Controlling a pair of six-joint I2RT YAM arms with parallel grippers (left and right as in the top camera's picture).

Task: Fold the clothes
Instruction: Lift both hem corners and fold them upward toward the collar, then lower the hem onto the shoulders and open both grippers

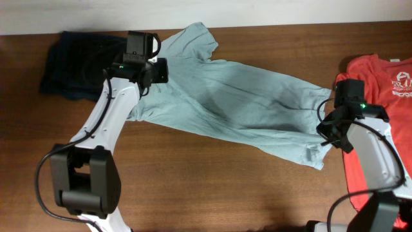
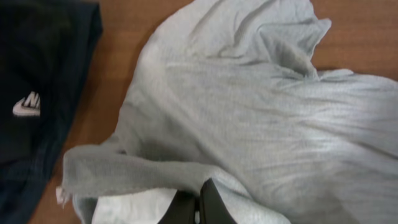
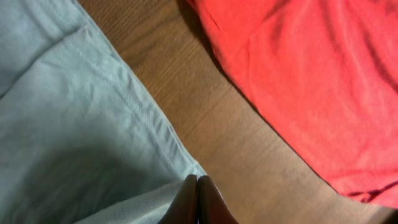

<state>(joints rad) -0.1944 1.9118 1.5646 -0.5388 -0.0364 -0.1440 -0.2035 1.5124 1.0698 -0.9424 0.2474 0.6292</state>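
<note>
Blue tee (image 1: 238,106) pinched at 2 ends, spread on table (image 1: 212,187).
Dark garment (image 1: 74,64) upper left, just beside blue tee. Left gripper (image 2: 199,208) clamped on a bunched fold at tee's left end. Tee lies diagonal and wrinkled mid-table. Right gripper (image 3: 198,200) clamped on tee's right edge. Red tee (image 1: 380,77) at right edge, with a strip of bare wood between the 2 tees.

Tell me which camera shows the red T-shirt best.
Overhead. It shows the red T-shirt at the frame's right edge with its white chest print, though the right arm covers part. The right wrist view shows only plain red cloth beside the blue-grey T-shirt. The left wrist view shows none of it.
</note>
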